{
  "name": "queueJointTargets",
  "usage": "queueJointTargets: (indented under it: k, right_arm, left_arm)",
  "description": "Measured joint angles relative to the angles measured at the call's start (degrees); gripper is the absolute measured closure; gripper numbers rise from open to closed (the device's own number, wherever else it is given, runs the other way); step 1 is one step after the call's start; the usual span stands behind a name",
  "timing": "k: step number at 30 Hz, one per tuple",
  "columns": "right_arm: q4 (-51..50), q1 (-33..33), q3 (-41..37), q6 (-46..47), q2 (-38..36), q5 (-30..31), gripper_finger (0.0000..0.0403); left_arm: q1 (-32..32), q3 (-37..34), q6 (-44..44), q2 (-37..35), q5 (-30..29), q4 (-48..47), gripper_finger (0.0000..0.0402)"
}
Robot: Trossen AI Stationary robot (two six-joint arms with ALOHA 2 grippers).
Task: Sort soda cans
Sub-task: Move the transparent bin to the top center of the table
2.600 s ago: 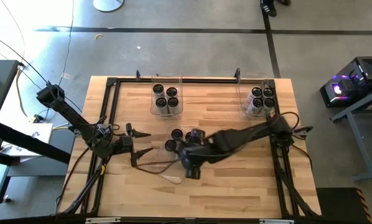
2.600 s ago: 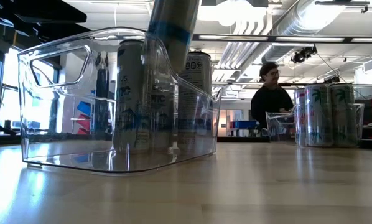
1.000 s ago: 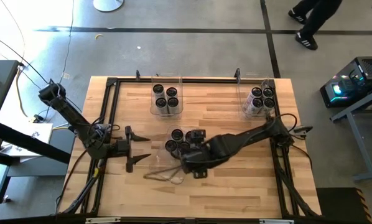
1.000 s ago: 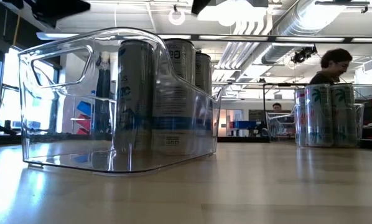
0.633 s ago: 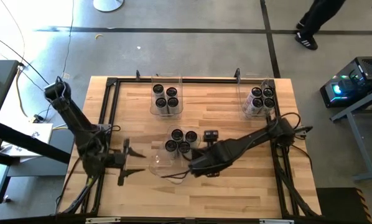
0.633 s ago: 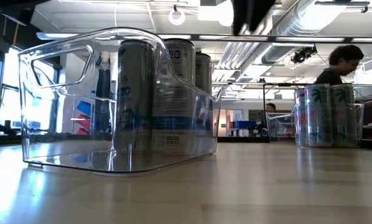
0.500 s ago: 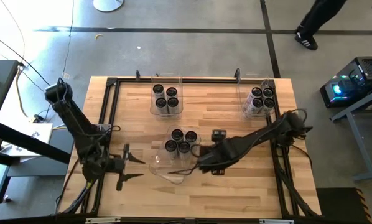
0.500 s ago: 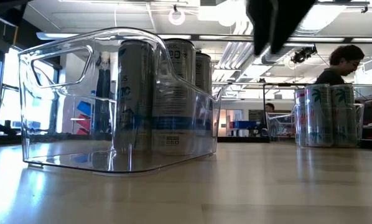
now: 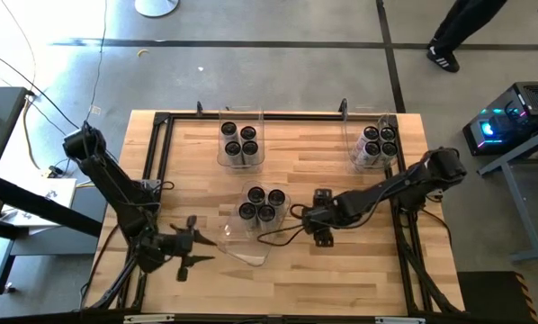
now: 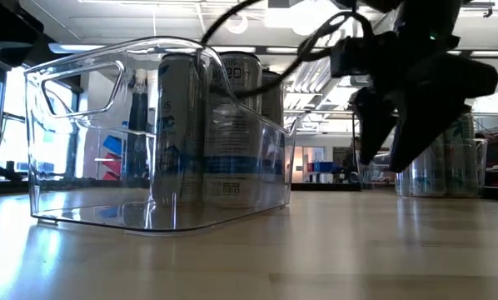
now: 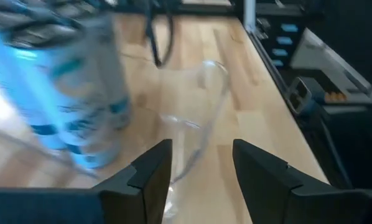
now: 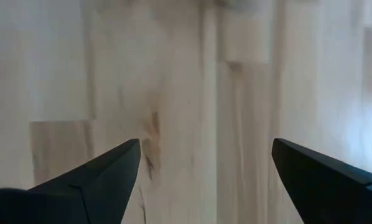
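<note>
The left gripper (image 9: 200, 248) hangs low near the front left of the tabletop (image 9: 341, 279), its fingers (image 11: 152, 171) apart with nothing between them. It points at the near edge of a clear bin (image 9: 244, 236) that sits in the middle of the tabletop. Through its wrist camera the bin's curved rim is faint and hard to trace, and the soda cans (image 11: 68, 93) behind it are smeared into pale blue and silver bands.

The right gripper (image 9: 321, 230) is over bare wood just right of that middle bin, fingers spread wide and empty. Its wrist view shows only wood grain between the two dark tips. In the low view the right arm (image 10: 415, 83) blocks much of the room and covers most of the bin standing behind it; a good part of the cans shows below and past its edge.

The middle bin holds four soda cans (image 9: 261, 203), bunched at its far end. From table height they overlap, so their labels are only partly readable. Two more clear bins stand along the back: one left of centre with four cans (image 9: 239, 140), and one at the right rear (image 9: 377, 144) with several cans whose count I cannot make out. Beyond the tabletop a person's legs and shoe (image 9: 451, 45) are cut off at the picture's edge.
</note>
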Motion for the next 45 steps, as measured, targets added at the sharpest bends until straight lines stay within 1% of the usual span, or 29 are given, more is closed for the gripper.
queueJointTargets:
  k: [3,7,10,13,17,19,23,26,28,31,33,36,39,42,43,45]
  right_arm:
    - [2.67,-1.10,1.56,-7.49,0.00,-2.16,0.0043]
    - [2.54,-1.23,5.80,-18.64,-0.02,-1.08,0.0043]
    - [2.51,-1.07,9.42,-22.61,-0.02,-1.35,0.0047]
    - [2.49,-0.09,11.44,-26.93,-0.02,-3.94,0.0057]
    - [5.69,1.39,11.04,-39.44,0.35,-3.91,0.0071]
    - [7.84,1.25,10.34,-44.67,1.56,-2.10,0.0081]
    - [9.42,0.93,10.23,-51.64,4.32,5.38,0.0112]
    - [9.74,0.31,10.25,-54.95,6.62,5.73,0.0142]
    - [9.04,-0.11,10.19,-55.27,8.25,5.85,0.0166]
    - [8.13,-0.35,10.29,-53.63,9.14,7.25,0.0213]
    - [6.78,-0.25,10.30,-50.19,9.38,8.72,0.0252]
    - [4.73,0.35,10.35,-42.60,9.01,10.27,0.0309]
    - [1.83,0.90,11.27,-34.85,8.83,9.34,0.0357]
    - [-2.52,1.61,13.46,-26.98,8.88,6.40,0.0389]
    - [-3.97,1.85,14.34,-24.31,8.91,5.12,0.0395]
    - [-6.86,2.28,16.24,-18.53,9.14,4.40,0.0397]
  left_arm:
    - [1.36,2.68,1.15,3.44,4.92,-0.18,0.0251]
    - [2.53,6.45,1.67,7.88,7.24,-2.51,0.0269]
    - [3.41,8.02,-1.51,10.13,7.86,-4.13,0.0282]
    - [4.40,8.16,-5.98,11.31,7.87,-4.94,0.0292]
    - [6.31,8.27,-10.63,12.76,8.23,-4.97,0.0303]
    - [7.14,8.27,-11.44,13.60,8.37,-4.96,0.0306]
    - [8.46,8.09,-12.56,14.81,8.22,-5.37,0.0311]
    - [9.21,8.09,-13.89,14.81,8.47,-5.22,0.0312]
    - [9.74,8.12,-14.13,14.81,8.52,-5.14,0.0313]
    - [10.68,8.12,-15.09,14.81,7.41,-5.39,0.0313]
    - [11.67,8.12,-17.54,14.81,6.32,-5.62,0.0313]
    - [12.93,8.12,-19.66,14.81,5.60,-5.68,0.0313]
    - [14.36,8.12,-19.65,14.81,5.12,-5.43,0.0313]
    - [16.00,8.12,-19.60,14.81,3.48,-5.31,0.0313]
    - [16.58,8.12,-19.37,14.81,2.58,-5.13,0.0313]
    - [17.61,8.12,-18.17,14.81,0.84,-4.86,0.0313]
